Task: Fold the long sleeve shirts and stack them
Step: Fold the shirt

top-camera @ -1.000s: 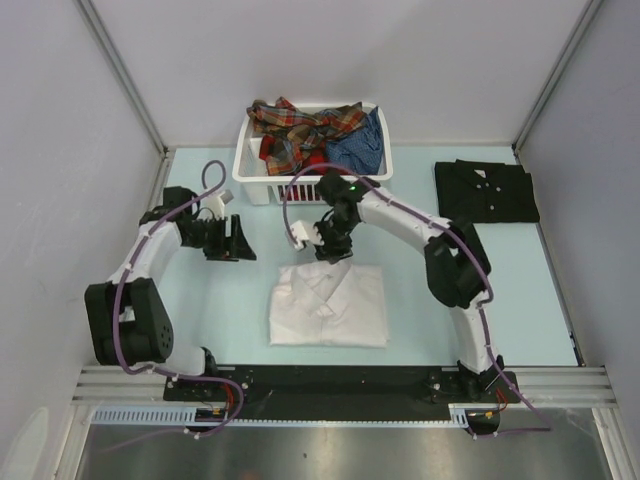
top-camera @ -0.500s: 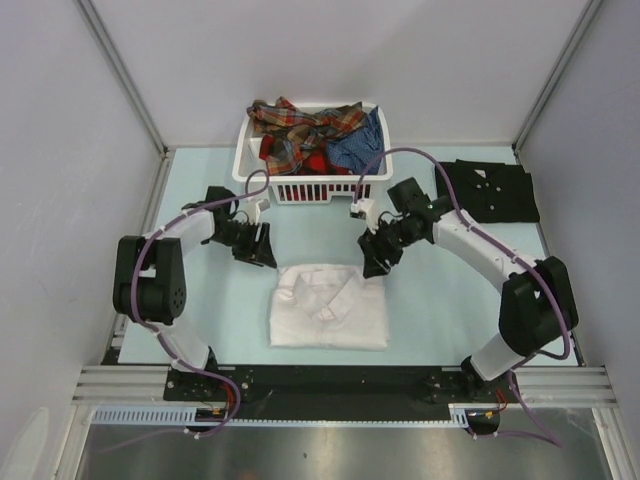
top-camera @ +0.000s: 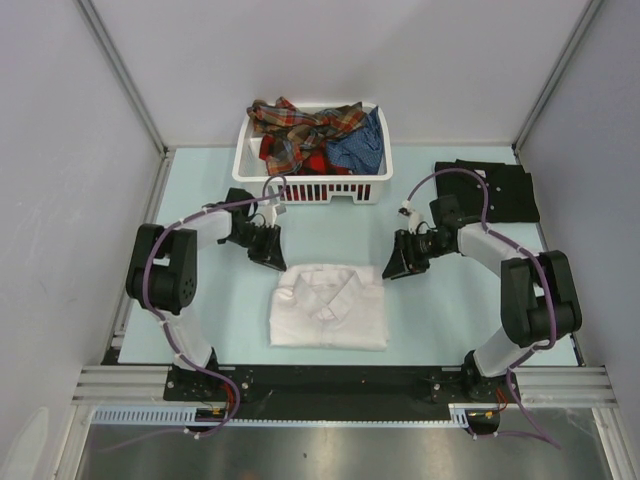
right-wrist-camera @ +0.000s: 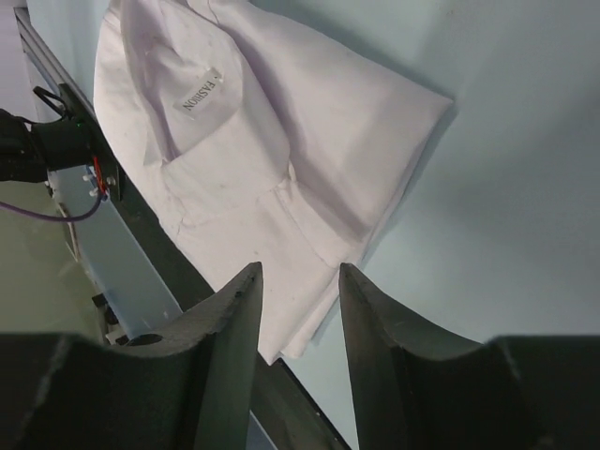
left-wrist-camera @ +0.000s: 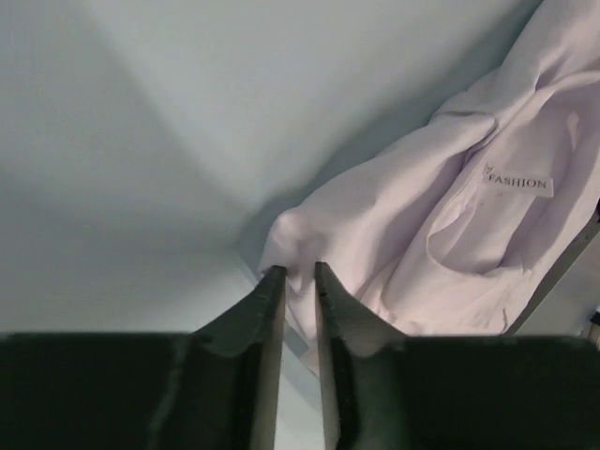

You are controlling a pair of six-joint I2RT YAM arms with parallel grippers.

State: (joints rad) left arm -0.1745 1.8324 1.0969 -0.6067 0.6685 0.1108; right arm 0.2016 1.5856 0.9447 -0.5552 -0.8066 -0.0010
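- White shirt (top-camera: pixel 328 308), folded into a neat block, lies on the table (top-camera: pixel 220 300) near the front edge, midway between the two arms, its collar towards the far side.
- Its far edge runs left to right, and that edge is what the coming move turns on: the left pincer (top-camera: pixel 275 258) sits at the far-left corner and the right pincer (top-camera: pixel 390 268) just off the far-right corner. The left arm is nearer than the other.
- Left pincer: the jaws are drawn close with only a thin gap, and the shirt corner bunches right at their tips. Whether they actually nip the cloth cannot be told.
- Right pincer: released, jaws apart, holding nothing; the shirt's corner shows below and between them.
- Both arms are folded low — elbows pushed outward, forearms angled in towards the shirt, wrists dipped close to the table.
- Black shirt (top-camera: pixel 487 190), already folded, lies well apart at the far right, nearer the right arm — likely the base of the stack.
- Plaid and blue shirts (top-camera: pixel 310 128) are heaped unfolded in the basket (top-camera: pixel 310 188) at the far middle, so most of the task remains.
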